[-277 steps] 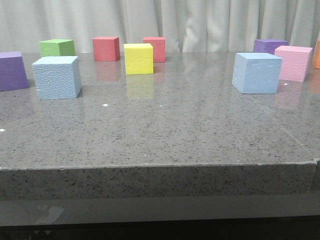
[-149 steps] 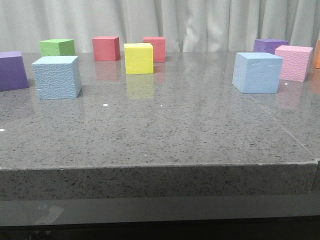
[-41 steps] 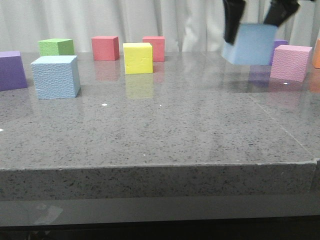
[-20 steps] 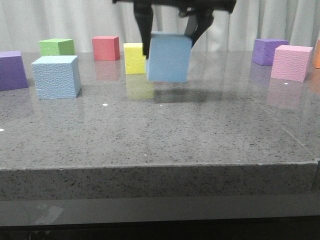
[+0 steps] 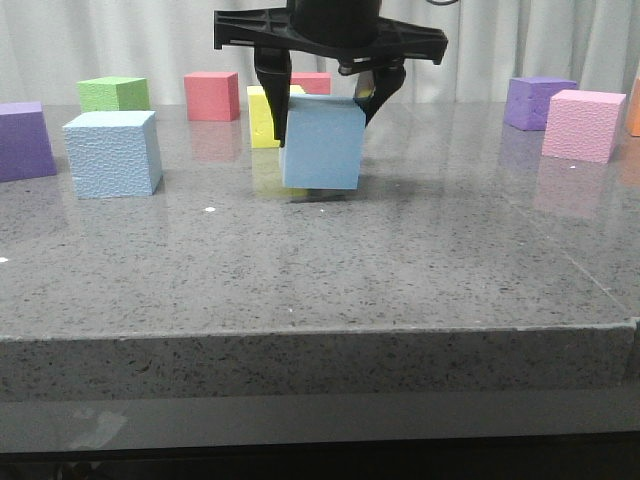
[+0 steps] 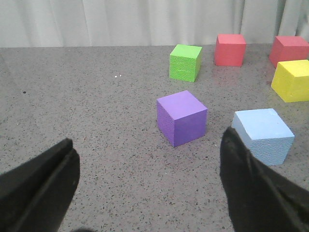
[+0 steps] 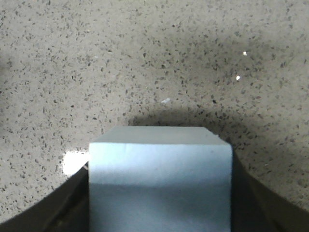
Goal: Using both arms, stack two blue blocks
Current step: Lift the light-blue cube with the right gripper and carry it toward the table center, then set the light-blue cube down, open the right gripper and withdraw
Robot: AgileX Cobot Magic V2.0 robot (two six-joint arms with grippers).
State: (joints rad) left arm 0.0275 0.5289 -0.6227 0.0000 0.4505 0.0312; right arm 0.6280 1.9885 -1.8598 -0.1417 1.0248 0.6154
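My right gripper [image 5: 325, 125] is shut on one light blue block [image 5: 322, 142], which it holds slightly tilted, low over the middle of the table. In the right wrist view that block [image 7: 159, 183] fills the space between the black fingers of the right gripper [image 7: 159, 205]. The other blue block [image 5: 113, 153] stands on the table at the left, apart from the first. The left wrist view shows this block [image 6: 263, 135] beyond my left gripper [image 6: 149, 188], which is open with nothing between its fingers [image 6: 41, 188]. The left gripper does not show in the front view.
A purple cube [image 5: 25, 140] stands left of the resting blue block. Green [image 5: 114, 94], red [image 5: 211, 96] and yellow [image 5: 262, 115] cubes line the back, the yellow one partly behind the held block. Pink [image 5: 586, 125] and purple [image 5: 538, 100] cubes stand at the right.
The right gripper took the blue block from the right side of the table, lifted it, carried it left to the middle and has lowered it. The left blue block has not moved.
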